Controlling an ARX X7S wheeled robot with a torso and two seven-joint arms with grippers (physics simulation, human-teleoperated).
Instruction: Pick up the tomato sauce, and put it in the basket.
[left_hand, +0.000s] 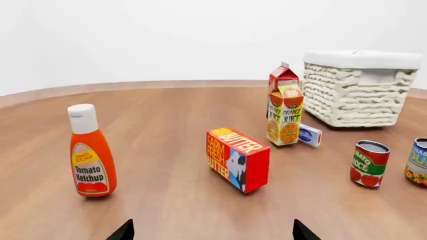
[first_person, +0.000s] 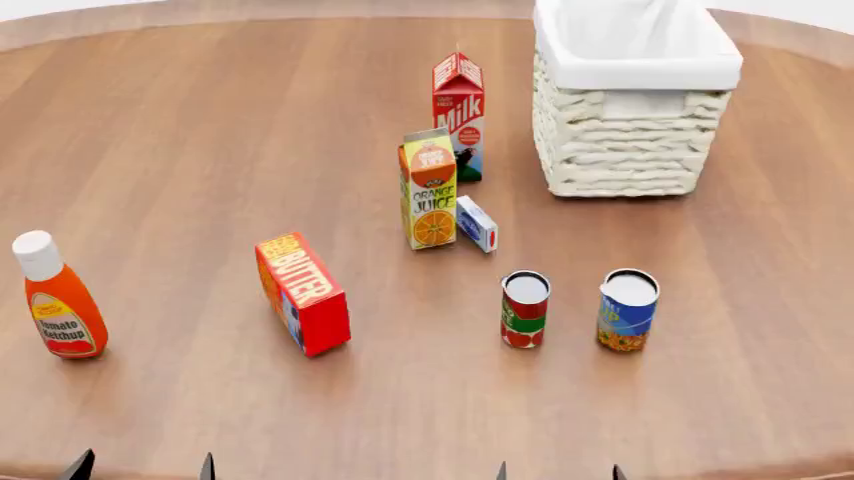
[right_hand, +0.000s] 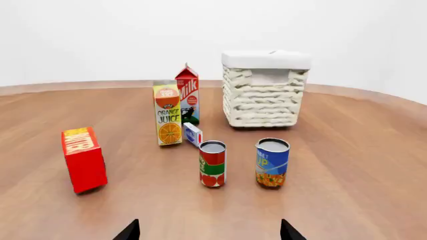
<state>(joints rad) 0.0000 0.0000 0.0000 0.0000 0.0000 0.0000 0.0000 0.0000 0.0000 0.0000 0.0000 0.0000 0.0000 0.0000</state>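
Standing upright: tomato sauce (first_person: 525, 309) | basket (first_person: 622, 150) interior unclear | both grippers' jaws apart, empty

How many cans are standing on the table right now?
2. The red-labelled tomato sauce can with a green band stands beside the blue-and-orange can, both in front of the cream wicker basket. None seems hidden.

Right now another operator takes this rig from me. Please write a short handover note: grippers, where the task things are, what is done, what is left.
Left gripper: open, holds nothing, low over the near table edge.
Right gripper: open, holds nothing, facing the cans.
Tomato sauce: upright on the table, untouched, beside the blue-and-orange can, not touching it.
Basket: at the far side, behind the cans; nothing visible inside.
Done: nothing yet.
Left: grasp the tomato sauce, probably with the right arm, lift it and put it in the basket.
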